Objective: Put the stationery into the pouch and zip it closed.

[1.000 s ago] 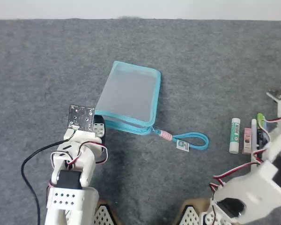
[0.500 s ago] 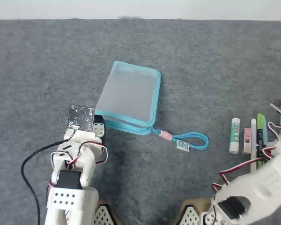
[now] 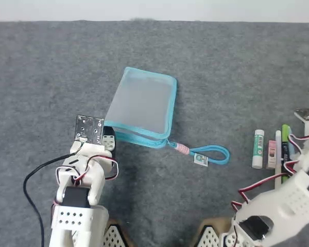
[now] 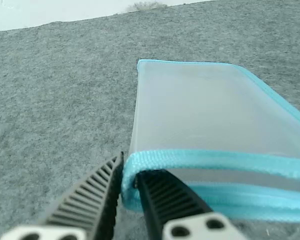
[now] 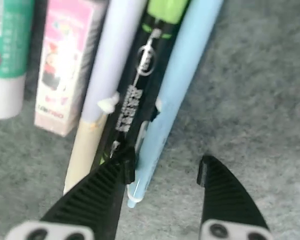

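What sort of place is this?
Likely a robot practice bench rather than an office: a grey felt mat serves as the work surface, a white left arm and right arm stand at its near edge, and a pouch and a row of stationery lie set out.

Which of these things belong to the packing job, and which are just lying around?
Part of the job: frosted plastic pouch with turquoise trim; green-and-white glue stick; pink eraser block; lilac-and-cream pencil; black-and-green marker; light blue pen; left gripper, clamped on the pouch's edge; right gripper, open over the pen tips.
Just lying about: grey felt mat; black cable beside the left arm.
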Action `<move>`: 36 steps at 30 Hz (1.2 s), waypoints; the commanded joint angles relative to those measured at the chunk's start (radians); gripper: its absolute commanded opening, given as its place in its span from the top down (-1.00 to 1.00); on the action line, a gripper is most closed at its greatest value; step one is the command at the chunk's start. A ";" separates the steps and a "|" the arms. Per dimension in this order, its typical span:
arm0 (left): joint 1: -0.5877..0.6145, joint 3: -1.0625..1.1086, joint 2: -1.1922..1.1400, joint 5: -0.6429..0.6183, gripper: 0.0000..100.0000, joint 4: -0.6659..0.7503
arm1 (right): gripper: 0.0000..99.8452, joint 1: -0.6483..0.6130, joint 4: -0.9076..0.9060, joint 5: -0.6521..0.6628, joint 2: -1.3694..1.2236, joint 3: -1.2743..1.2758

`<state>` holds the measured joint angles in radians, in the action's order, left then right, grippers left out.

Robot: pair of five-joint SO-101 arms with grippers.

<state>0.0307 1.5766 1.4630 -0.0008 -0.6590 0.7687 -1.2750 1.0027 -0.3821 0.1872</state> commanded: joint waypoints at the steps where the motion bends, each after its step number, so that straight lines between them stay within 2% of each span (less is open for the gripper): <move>1: 0.009 -0.010 0.015 -0.012 0.98 -0.003 | 0.65 -0.065 0.058 -0.057 -0.001 0.068; 7: 0.009 -0.010 0.015 -0.012 0.98 -0.002 | 0.66 -0.119 0.068 -0.095 0.001 0.135; 11: 0.009 -0.010 0.015 -0.012 0.98 -0.002 | 0.83 -0.165 0.070 -0.097 0.004 0.176; 15: 0.009 -0.010 0.015 -0.012 0.98 -0.003 | 0.99 -0.156 0.068 -0.143 0.004 0.175; 23: 0.009 -0.010 0.015 -0.012 0.98 -0.003 | 0.99 -0.134 0.033 -0.172 0.036 0.133; 31: 0.002 -0.010 0.014 -0.017 0.98 0.021 | 0.99 -0.166 -0.236 -0.198 0.381 -0.018; 36: 0.002 -0.015 0.014 -0.018 0.98 0.040 | 0.99 -0.298 -0.344 -0.206 0.665 0.018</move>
<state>0.0322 1.5766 1.4630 -0.0008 -0.6590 0.5478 -1.5451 0.8124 0.0721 0.2179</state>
